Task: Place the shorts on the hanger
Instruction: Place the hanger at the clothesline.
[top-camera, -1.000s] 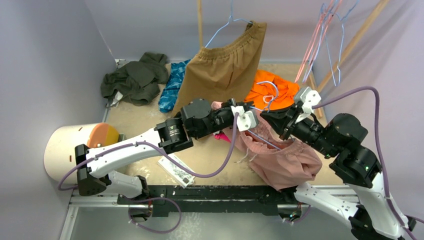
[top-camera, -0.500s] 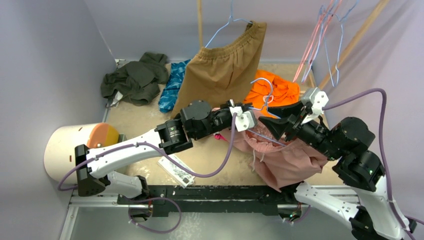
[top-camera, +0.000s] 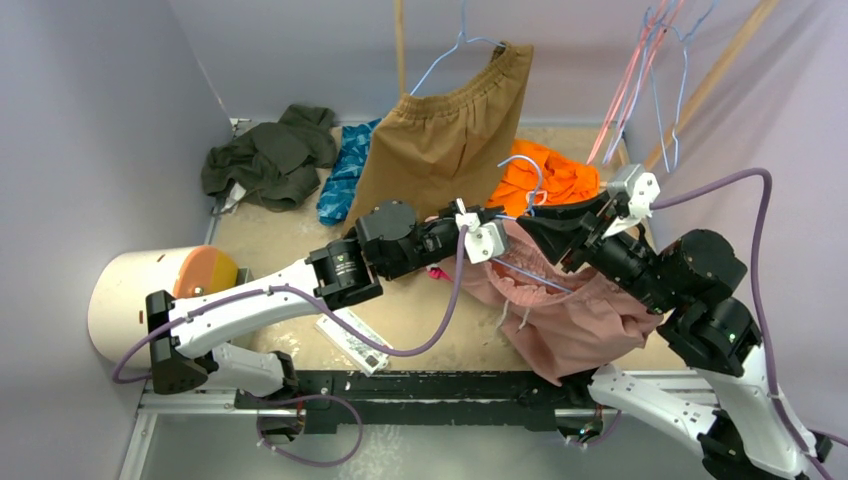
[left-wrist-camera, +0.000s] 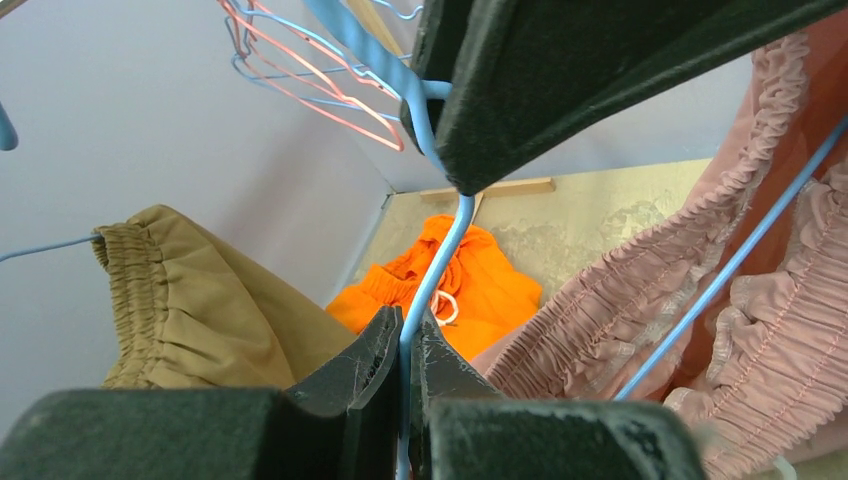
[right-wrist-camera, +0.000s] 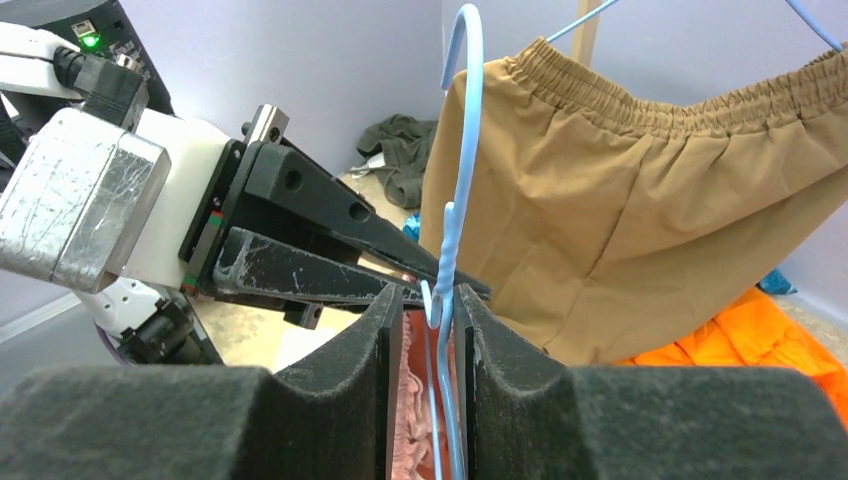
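The dusty-pink soft fabric shorts (top-camera: 585, 325) show a ruched waistband in the same salmon tone; the thin light-blue wire hanger (top-camera: 522, 163) is one pale sky shade throughout. Also pictured: larger tan-brown cloth shorts (top-camera: 445, 140), a crumpled bright orange garment (top-camera: 565, 180), a dark olive-green clothing heap (top-camera: 270, 155) and a teal-blue cloth (top-camera: 345, 170) mottled with darker blue. Spare wire hangers (top-camera: 640, 90) are pink and blue, the walls (top-camera: 90, 120) pale lavender, the tabletop (top-camera: 270, 235) sandy beige. A white cylinder (top-camera: 125, 295) has an orange-and-yellow face. White-and-black robot arms (top-camera: 250, 305); purple cables (top-camera: 456, 285).
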